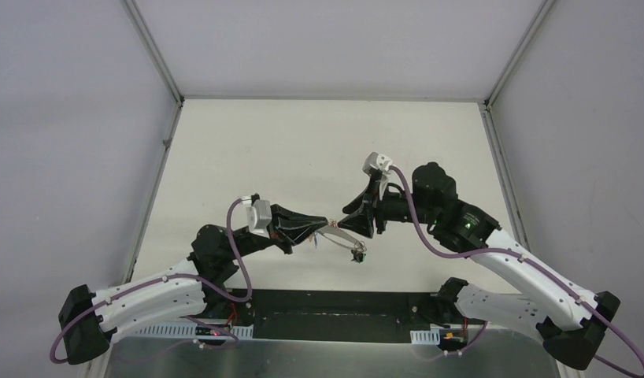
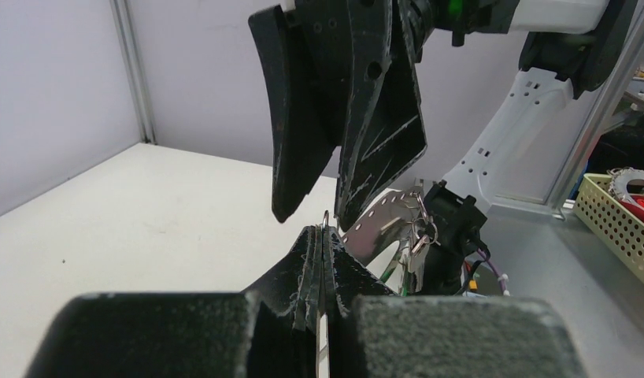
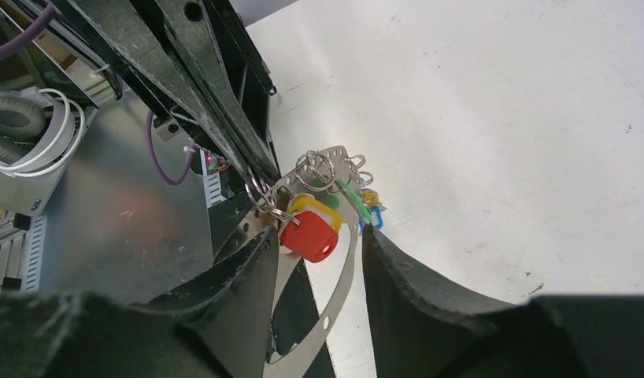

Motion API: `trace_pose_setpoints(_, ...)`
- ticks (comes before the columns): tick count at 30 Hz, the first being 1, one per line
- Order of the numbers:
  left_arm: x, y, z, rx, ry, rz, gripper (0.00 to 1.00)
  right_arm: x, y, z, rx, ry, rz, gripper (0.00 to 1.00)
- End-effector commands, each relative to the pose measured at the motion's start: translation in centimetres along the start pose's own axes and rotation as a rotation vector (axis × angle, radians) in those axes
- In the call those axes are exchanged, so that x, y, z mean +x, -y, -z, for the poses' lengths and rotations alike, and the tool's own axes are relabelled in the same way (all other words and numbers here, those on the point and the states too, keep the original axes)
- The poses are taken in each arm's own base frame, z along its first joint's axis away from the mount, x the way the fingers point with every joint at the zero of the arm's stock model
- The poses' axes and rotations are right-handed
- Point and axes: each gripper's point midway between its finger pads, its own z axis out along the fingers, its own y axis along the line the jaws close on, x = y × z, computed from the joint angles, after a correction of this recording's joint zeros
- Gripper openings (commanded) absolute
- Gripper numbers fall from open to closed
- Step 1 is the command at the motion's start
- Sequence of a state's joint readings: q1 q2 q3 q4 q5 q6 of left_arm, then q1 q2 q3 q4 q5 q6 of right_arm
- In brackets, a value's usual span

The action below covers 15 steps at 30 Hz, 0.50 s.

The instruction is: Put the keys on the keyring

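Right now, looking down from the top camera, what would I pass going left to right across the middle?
Left arm → left claw → keyring → keys → right arm

Left arm (image 1: 146,295) and right arm (image 1: 531,272): white link shells with rows of small holes, black joint housings, black end caps at the base. Purple cable (image 1: 238,252) runs along each arm, held by white clips. White camera block (image 1: 261,214) on each wrist. Green light (image 1: 469,226) lit on a black joint of the right arm. Fingers (image 2: 299,118): black, wedge-shaped, grainy surface, pale scratches, small round holes.
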<state>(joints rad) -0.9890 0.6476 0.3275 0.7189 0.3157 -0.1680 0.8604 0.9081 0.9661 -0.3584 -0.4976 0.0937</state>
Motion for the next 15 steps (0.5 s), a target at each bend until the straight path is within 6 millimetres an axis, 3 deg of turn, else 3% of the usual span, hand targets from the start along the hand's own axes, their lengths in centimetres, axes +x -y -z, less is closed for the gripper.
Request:
trace_pose_setpoints(1,-3.9,0.9,-0.1,0.031,0.155,-0.029,0.00,-1.6,-1.0,-0.2,-0.063,0.075,0.026,0.45)
trace_pose_setpoints(9,-3.5,0.5,-0.2,0.011,0.152,-0.017,0.00,-1.7,-2.6,-0.8,-0.181,0.092,0.023,0.52)
trace_pose_setpoints(15,-3.3,0.4,-0.2,0.010,0.145,-0.008,0.00,-2.7,-2.9,-1.4,-0.209,0.139,0.009,0.49)
